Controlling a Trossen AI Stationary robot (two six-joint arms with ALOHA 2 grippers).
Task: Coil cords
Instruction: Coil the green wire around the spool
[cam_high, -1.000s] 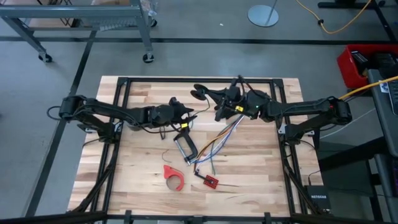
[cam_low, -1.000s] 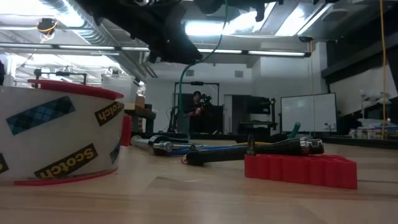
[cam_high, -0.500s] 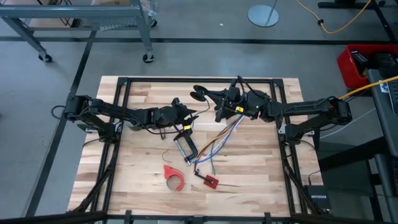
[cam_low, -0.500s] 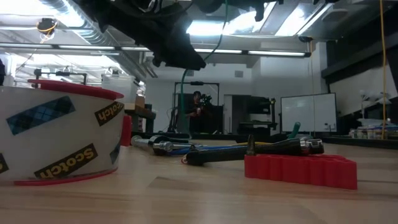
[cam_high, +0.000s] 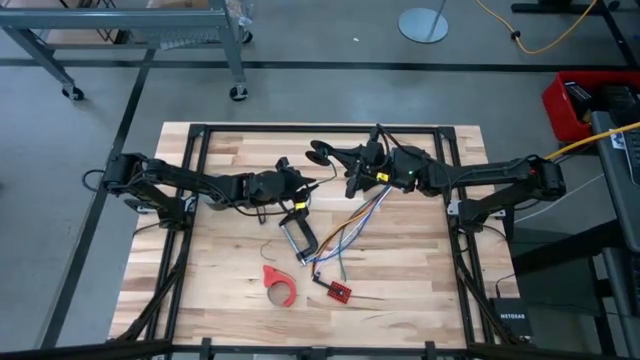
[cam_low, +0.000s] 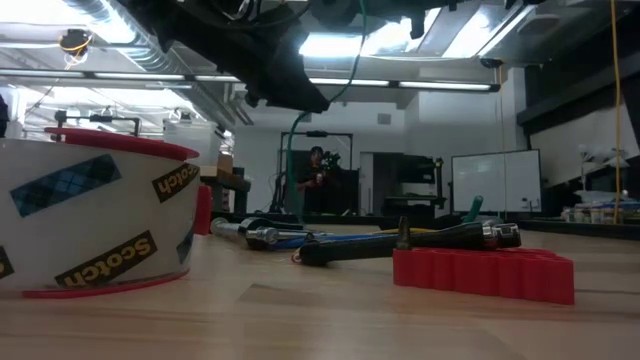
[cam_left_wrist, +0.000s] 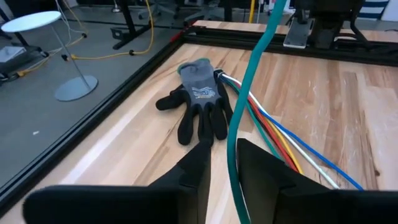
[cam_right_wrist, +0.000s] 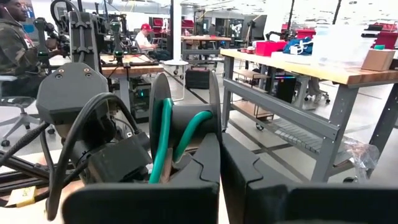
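Note:
A black spool (cam_right_wrist: 186, 118) with the green cord (cam_right_wrist: 163, 130) wound on it sits in my right gripper (cam_right_wrist: 221, 155), which is up over the table's far middle (cam_high: 353, 172). From there the cord (cam_left_wrist: 249, 81) runs down between the fingers of my left gripper (cam_left_wrist: 225, 162), which is just left of the right one (cam_high: 303, 188). Below the left gripper the cord (cam_low: 293, 150) hangs down toward the table. My left gripper has the green cord (cam_left_wrist: 232, 146) between its two fingers, which stand close together and lie across it. The cord runs on up from them toward the spool, lifted clear of the table. My right gripper pinches the spool by its round flange (cam_right_wrist: 214, 134) between its two fingers. The spool is held on edge, clear of the table, with the green cord coming off its hub.
A black-and-grey glove (cam_left_wrist: 199, 102) lies at the far middle (cam_high: 322, 152). A multicoloured wire bundle (cam_high: 350, 225) runs to a small red board (cam_high: 338, 291). A metal hand tool (cam_high: 298, 238) and a red tape roll (cam_high: 280, 283) lie nearer.
My left gripper has gone a little toward the table's right, closer to my right gripper, still with the cord between its fingers. The spool stays lifted in my right gripper.

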